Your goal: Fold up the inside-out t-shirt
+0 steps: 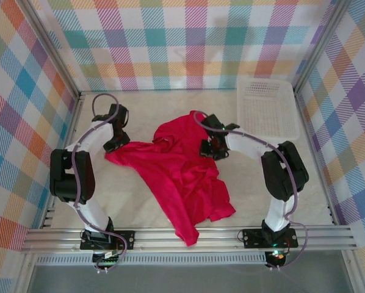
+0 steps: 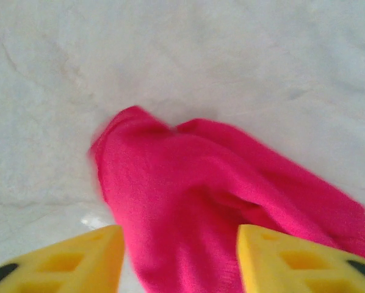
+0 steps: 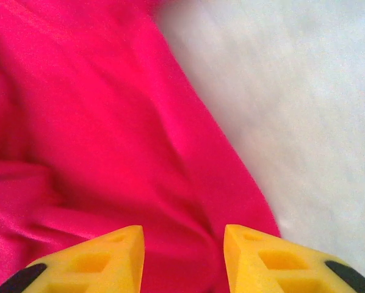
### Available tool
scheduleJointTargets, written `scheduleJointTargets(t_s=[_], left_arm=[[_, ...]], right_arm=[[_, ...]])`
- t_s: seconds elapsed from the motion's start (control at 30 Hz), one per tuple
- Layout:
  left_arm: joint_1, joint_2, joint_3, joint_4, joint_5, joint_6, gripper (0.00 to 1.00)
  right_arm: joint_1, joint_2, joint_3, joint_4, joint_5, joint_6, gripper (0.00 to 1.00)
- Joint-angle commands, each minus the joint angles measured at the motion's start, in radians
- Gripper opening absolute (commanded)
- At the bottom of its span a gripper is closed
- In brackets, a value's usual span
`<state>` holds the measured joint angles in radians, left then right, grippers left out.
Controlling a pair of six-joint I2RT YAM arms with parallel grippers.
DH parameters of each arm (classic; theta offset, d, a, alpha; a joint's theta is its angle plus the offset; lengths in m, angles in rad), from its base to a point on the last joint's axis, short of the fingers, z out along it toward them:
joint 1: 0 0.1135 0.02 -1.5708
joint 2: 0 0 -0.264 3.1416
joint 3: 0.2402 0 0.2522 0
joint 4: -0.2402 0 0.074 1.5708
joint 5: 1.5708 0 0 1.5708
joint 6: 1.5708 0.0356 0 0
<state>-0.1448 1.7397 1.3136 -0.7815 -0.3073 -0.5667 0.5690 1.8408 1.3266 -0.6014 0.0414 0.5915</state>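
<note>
The inside-out t-shirt [image 1: 179, 174], soft crimson knit with a slight sheen, lies rumpled at the middle of the pale, faintly mottled bench [image 1: 140, 104], spread in an uneven shape with creased folds. One narrow corner laps onto the ribbed metal rail [image 1: 231, 235] at the near edge. The left hand [image 1: 117, 145] sits at the shirt's left tip, its yellow wedge-shaped fingers [image 2: 91, 259] held apart with a rounded fold of fabric between them, gripping nothing. The right hand [image 1: 208, 148] is over the shirt's far right edge, likewise open above smooth cloth. Bare bench lies left, far and right; a white lattice basket [image 1: 268, 108] occupies the far right corner, apart from the shirt.
</note>
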Motion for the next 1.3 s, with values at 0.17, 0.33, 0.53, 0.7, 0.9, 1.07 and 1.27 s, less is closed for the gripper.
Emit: scheduleJointTargets(t_s=[0.17,0.33,0.53,0.7,0.9,1.07,1.27], left_arm=[[-0.278,0.126,0.209,0.003,0.04,0.208,0.63],[-0.299,0.193,0.171,0.094,0.197,0.183,0.65],[-0.299,0.283,0.16,0.15,0.252,0.164,0.65],[-0.295,0.349,0.209,0.088,0.203,0.151,0.36],[-0.253,0.269,0.255,-0.02,0.079,0.132,0.13],[-0.191,0.204,0.369,-0.115,-0.01,0.178,0.13],[-0.118,0.271,0.587,-0.174,-0.054,0.225,0.13]], right_arm=[[-0.021,0.347,0.476,-0.069,0.038,-0.149,0.43],[-0.041,0.539,0.715,-0.138,0.058,-0.156,0.44],[-0.08,0.667,0.867,-0.169,0.0,-0.122,0.39],[-0.096,0.653,0.871,-0.198,-0.003,-0.104,0.0],[-0.113,0.474,0.75,-0.179,0.066,-0.133,0.0],[-0.131,0.294,0.641,-0.172,0.153,-0.129,0.0],[-0.171,0.149,0.559,-0.149,0.26,-0.097,0.0]])
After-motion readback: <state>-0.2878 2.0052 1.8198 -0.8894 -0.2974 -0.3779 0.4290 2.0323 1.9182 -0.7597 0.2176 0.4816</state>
